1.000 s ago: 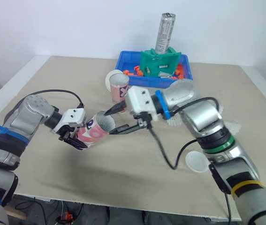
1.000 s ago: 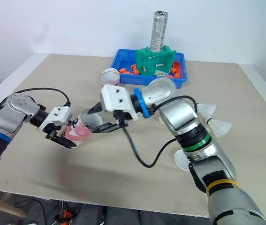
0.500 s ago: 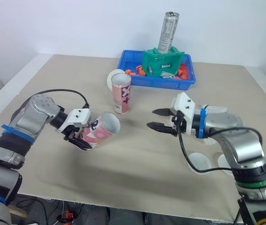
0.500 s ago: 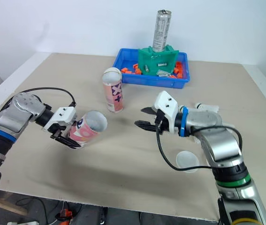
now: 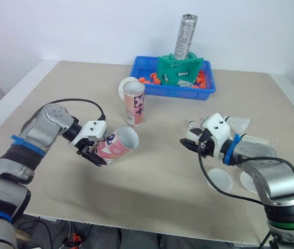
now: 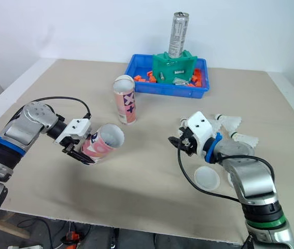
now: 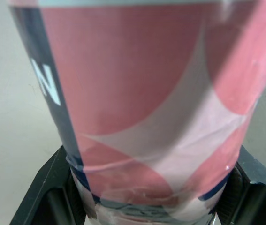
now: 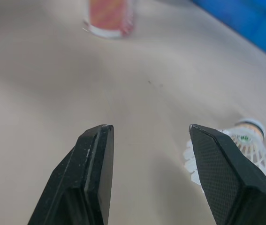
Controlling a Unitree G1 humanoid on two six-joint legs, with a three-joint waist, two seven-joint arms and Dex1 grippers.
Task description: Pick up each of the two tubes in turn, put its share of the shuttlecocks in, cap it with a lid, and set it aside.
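Gripping the pink-and-white cardboard tube [image 5: 116, 145] tilted for loading, our left tool [image 5: 92, 150] waits; our released right tool [image 8: 149, 136] hovers near white feathered shuttlecocks [image 5: 238, 123]

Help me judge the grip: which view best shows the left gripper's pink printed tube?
Left eye view: the whole pink printed tube shows, tilted, in the left gripper. Right eye matches; left wrist shows its wall close up.

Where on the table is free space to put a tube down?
Bare: the near strip between the held tube and the lids, and the far-left corner beside the standing tube. Crowded: the right side, with shuttlecocks and lids.
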